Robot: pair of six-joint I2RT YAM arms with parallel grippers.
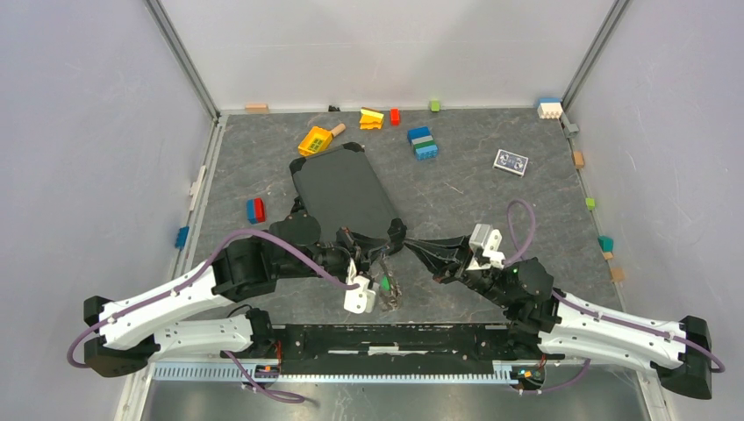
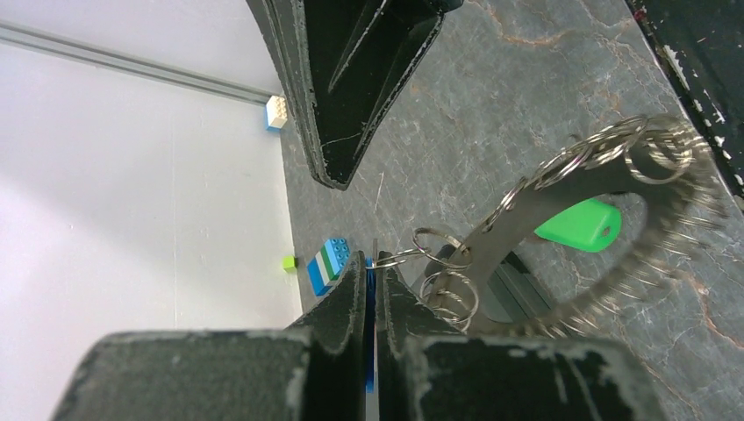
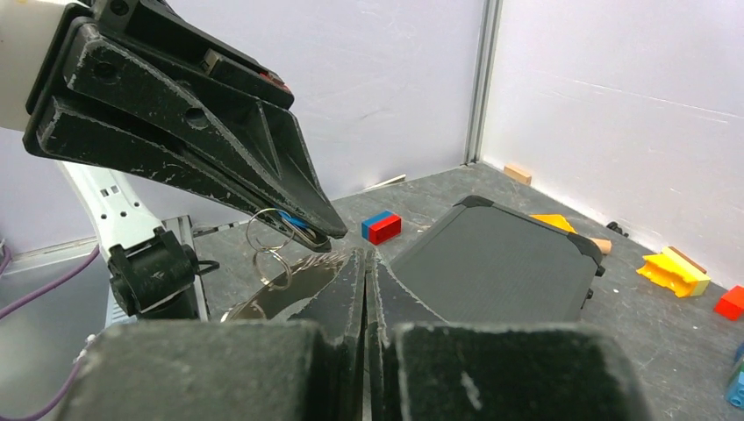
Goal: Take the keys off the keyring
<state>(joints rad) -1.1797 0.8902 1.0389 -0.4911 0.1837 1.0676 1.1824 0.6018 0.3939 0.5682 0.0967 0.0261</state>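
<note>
stage early, none looking freed | left gripper point(image 2: 375, 261) clamping blue-headed key point(image 3: 292, 220) | right gripper point(image 3: 366, 254) sitting closed, seemingly empty | keys point(image 2: 693, 219) hanging on keyring point(image 2: 575, 158), by table point(image 1: 491, 228) near edge

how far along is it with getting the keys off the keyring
Done: nothing yet; no key looks detached. In hand: the left gripper is shut on the blue-headed key, which small rings join to the keyring with its green tag. The right gripper is shut close by, gripping nothing visible. Left: the whole crowd of keys.
</note>
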